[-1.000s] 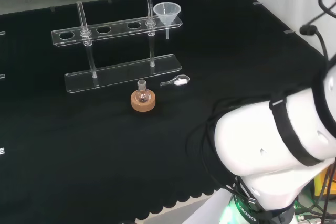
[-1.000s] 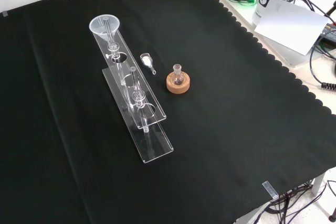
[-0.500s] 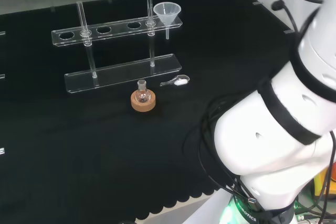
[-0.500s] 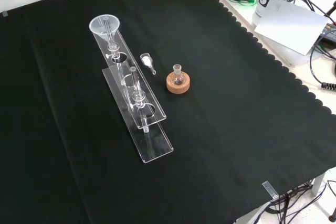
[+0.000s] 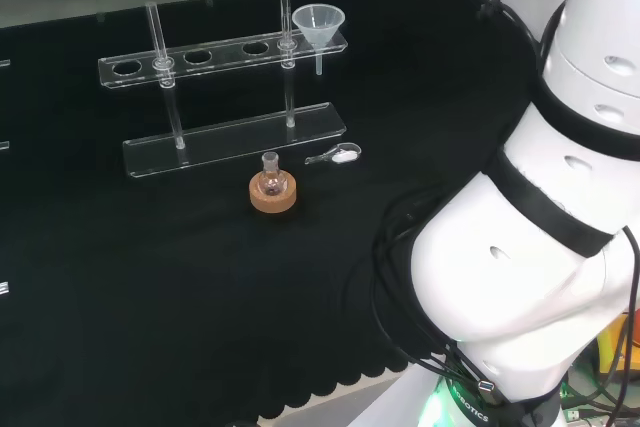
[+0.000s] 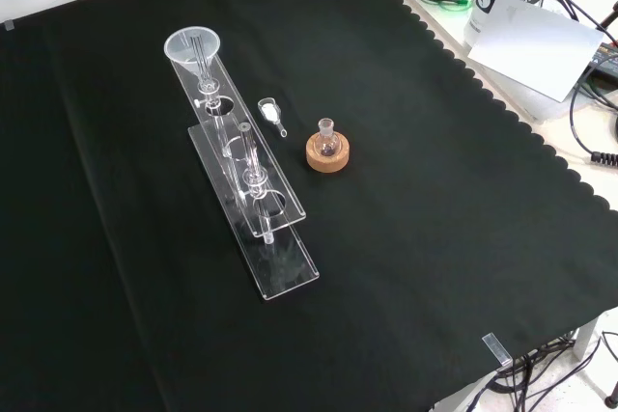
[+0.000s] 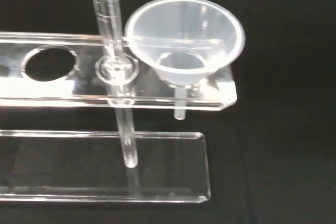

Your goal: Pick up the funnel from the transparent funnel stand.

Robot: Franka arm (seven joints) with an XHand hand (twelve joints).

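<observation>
I see the funnel (image 7: 185, 45) as clear, faintly milky plastic, smooth and glossy along its rim. The funnel stand (image 7: 157, 100) looks like clear acrylic, polished, with bright glints along its cut edges and rods. Under it, the black cloth (image 6: 435, 219) on the counter is matt and finely woven, scalloped at the hem. The small flask (image 6: 327, 138) is shiny glass on a cork ring (image 6: 327, 154), tan and dull. My arm's links (image 5: 540, 277) are glossy white plastic.
</observation>
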